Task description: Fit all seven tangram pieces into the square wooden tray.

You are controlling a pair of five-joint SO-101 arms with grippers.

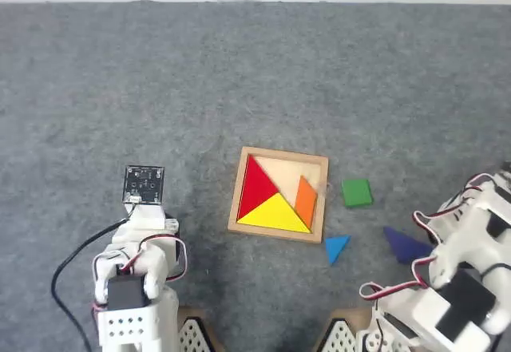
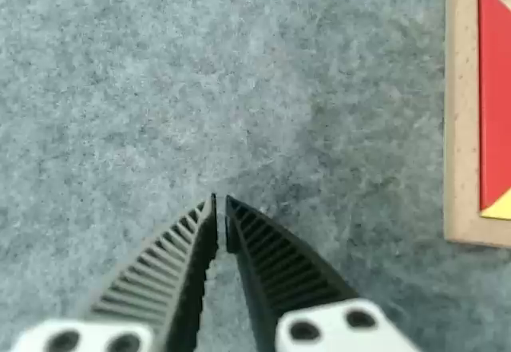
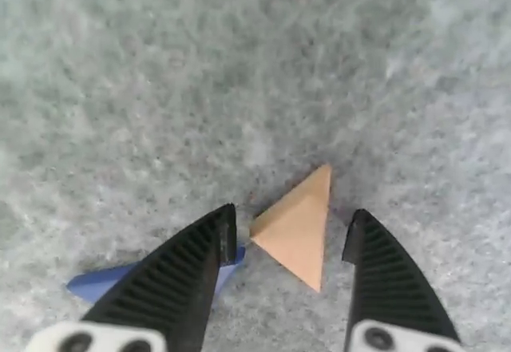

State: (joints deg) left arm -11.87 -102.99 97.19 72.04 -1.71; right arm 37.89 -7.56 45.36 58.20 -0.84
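The square wooden tray (image 1: pixel 321 200) lies mid-table and holds a red triangle (image 1: pixel 255 186), a yellow triangle (image 1: pixel 274 213) and an orange piece (image 1: pixel 306 198). On the felt to its right lie a green square (image 1: pixel 357 192), a light blue triangle (image 1: pixel 336 247) and a dark blue piece (image 1: pixel 406 244). My right gripper (image 3: pixel 291 220) is open, one finger on each side of a tan triangle (image 3: pixel 297 226); the dark blue piece (image 3: pixel 104 282) pokes out beside one finger. My left gripper (image 2: pixel 219 202) is shut on nothing, over bare felt left of the tray (image 2: pixel 461 128).
Grey felt covers the whole table. The left arm (image 1: pixel 136 272) stands at the front left, the right arm (image 1: pixel 463 280) at the front right over the loose pieces. Open felt stretches behind the tray toward the far edge.
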